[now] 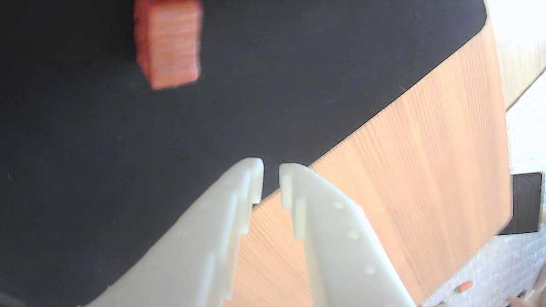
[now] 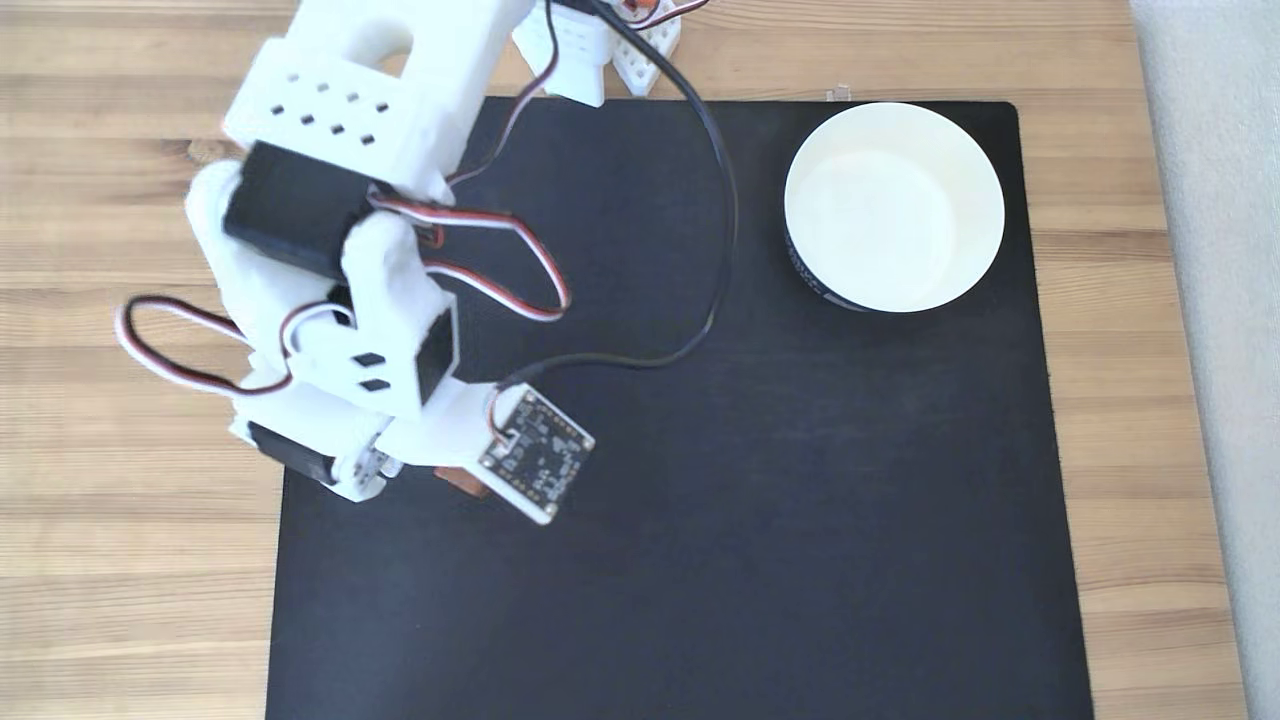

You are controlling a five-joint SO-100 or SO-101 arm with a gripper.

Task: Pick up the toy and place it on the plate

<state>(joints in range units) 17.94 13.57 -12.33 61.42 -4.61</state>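
The toy (image 1: 168, 42), a small reddish-brown block, lies flat on the black mat (image 1: 106, 149) at the top left of the wrist view, well clear of the gripper (image 1: 271, 183) and touching neither finger. In the fixed view only a sliver of the toy (image 2: 462, 483) shows, peeking out from under the arm's wrist near the left side of the mat (image 2: 750, 500), just beside the small circuit board (image 2: 537, 455) mounted there.

The gripper's two white fingers reach up from the bottom of the wrist view with a narrow gap between their tips and nothing held between them; they are nearly closed and empty. They hover over the mat's edge, where the black surface meets the wooden table (image 1: 426, 170).

The plate (image 2: 893, 206), a round white dish with a dark band along its lower side, sits on the mat's far right corner in the fixed view, well apart from the toy, with nothing inside it.

The white arm (image 2: 350, 200) comes in from the top left of the fixed view, with red, white and black wires (image 2: 520, 260) looping beside it and a black cable (image 2: 722, 220) curving across the mat.
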